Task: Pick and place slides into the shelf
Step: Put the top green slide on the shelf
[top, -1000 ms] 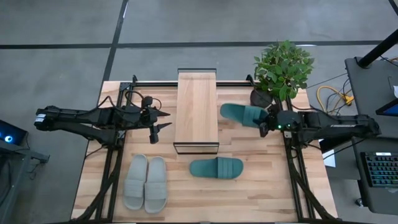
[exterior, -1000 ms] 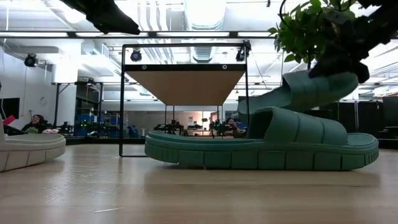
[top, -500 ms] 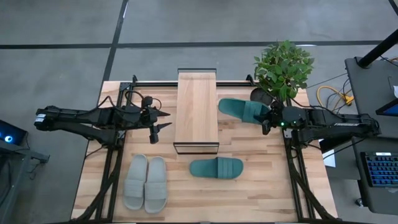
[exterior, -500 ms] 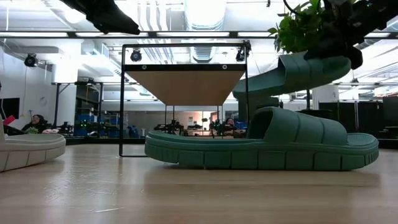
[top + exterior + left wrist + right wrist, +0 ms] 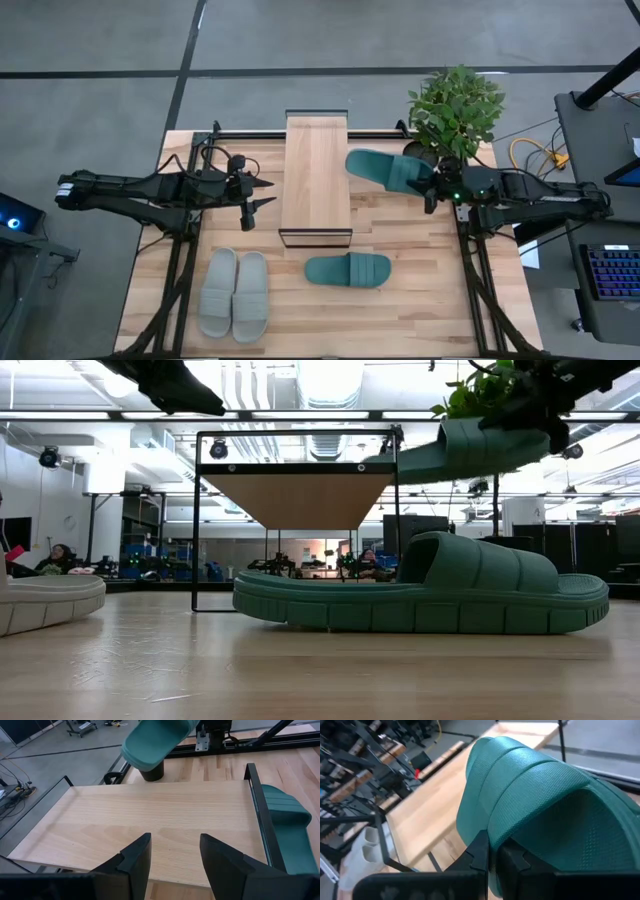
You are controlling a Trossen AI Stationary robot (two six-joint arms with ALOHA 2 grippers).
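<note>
My right gripper [image 5: 431, 190] is shut on a teal slide [image 5: 385, 170], which hangs in the air just right of the shelf [image 5: 317, 180] at about the height of its plank [image 5: 297, 495]. The second teal slide [image 5: 348, 270] lies sole-down on the table near the shelf's near end. The grey pair [image 5: 234, 293] lies side by side at the near left. My left gripper [image 5: 262, 192] is open and hovers left of the shelf, above plank level [image 5: 172, 862]. In its wrist view the held slide's heel [image 5: 155, 742] shows beyond the plank. My right gripper pinches the ribbed strap [image 5: 530, 795] of the teal slide between its two fingers [image 5: 481, 851], at the strap's edge. The fingers come about level from the table's right. The slide [image 5: 470, 450] is lifted clear, roughly level, its heel end toward the shelf.
A potted plant [image 5: 455, 110] stands at the far right corner, close behind the right gripper and the held slide. The shelf's black wire frame [image 5: 197, 520] rises around the plank. Bare tabletop [image 5: 420, 300] lies at the near right.
My right gripper has risen and moved slightly toward the far edge, carrying the teal slide with it. The slide has gone from a tilted pose lower down just right of the shelf to a more level one up at the height of the shelf top. The left arm has kept still.
</note>
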